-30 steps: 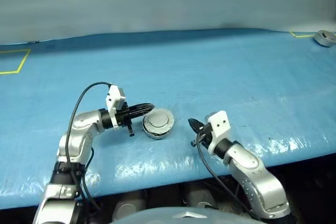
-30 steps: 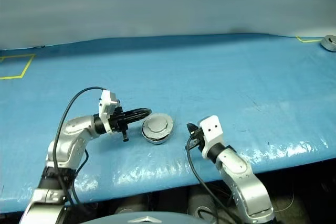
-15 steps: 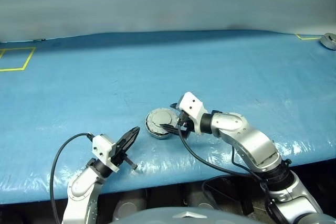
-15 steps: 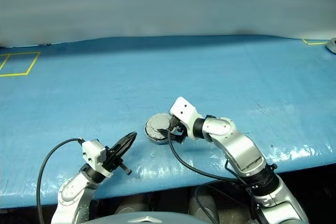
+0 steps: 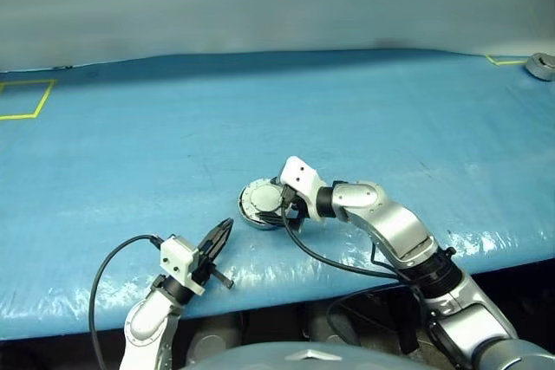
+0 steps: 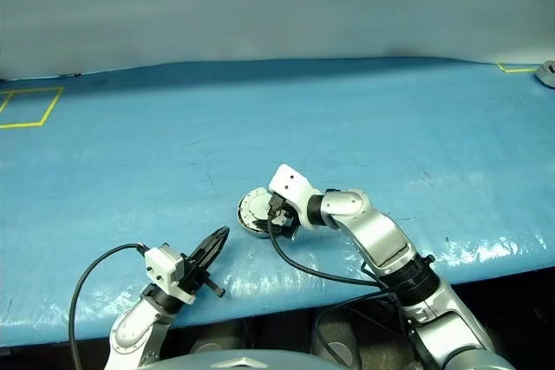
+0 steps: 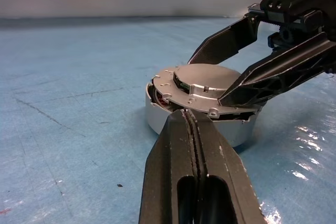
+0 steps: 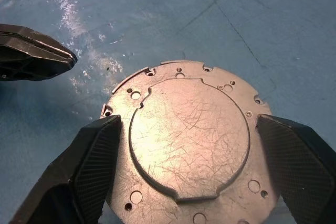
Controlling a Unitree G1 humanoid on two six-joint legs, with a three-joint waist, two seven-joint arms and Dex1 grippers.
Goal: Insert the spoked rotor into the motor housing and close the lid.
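The lid (image 8: 189, 140) fills the lower middle of the frame, its plain outer face up: a scratched silver-grey disc with a raised round centre panel and a flat rim dotted with small holes. The right tool (image 8: 191, 174) straddles it with fingers spread wide, one ribbed black finger (image 8: 79, 174) at the lower left edge, the other at the lower right; whether they touch the rim is unclear. At the left edge of the frame sits the dark pointed tip of the left tool (image 8: 34, 53), apart from the lid. Around everything lies the blue counter (image 8: 236, 19), creased, with bright glare at the upper left
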